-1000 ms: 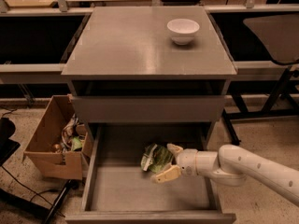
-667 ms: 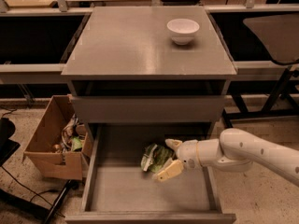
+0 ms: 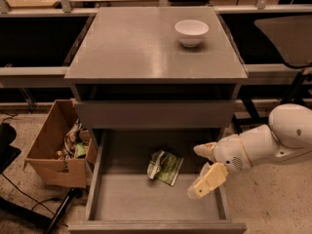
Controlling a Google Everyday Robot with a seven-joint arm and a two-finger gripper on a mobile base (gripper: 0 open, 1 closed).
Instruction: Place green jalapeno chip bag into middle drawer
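The green jalapeno chip bag [image 3: 165, 166] lies flat on the grey floor of the open middle drawer [image 3: 112, 199], a little right of its centre and towards the back. My gripper [image 3: 204, 168] is to the right of the bag, over the drawer's right side, clear of the bag. Its two cream fingers are spread apart and hold nothing. The white arm reaches in from the right edge.
A white bowl [image 3: 191, 32] stands on the cabinet top [image 3: 126, 48] at the back right. A closed drawer front [image 3: 153, 113] sits above the open drawer. A cardboard box [image 3: 56, 147] with clutter stands on the floor to the left.
The gripper has moved away from the chip bag and drawn back to the right. The bag now lies alone on the drawer floor.
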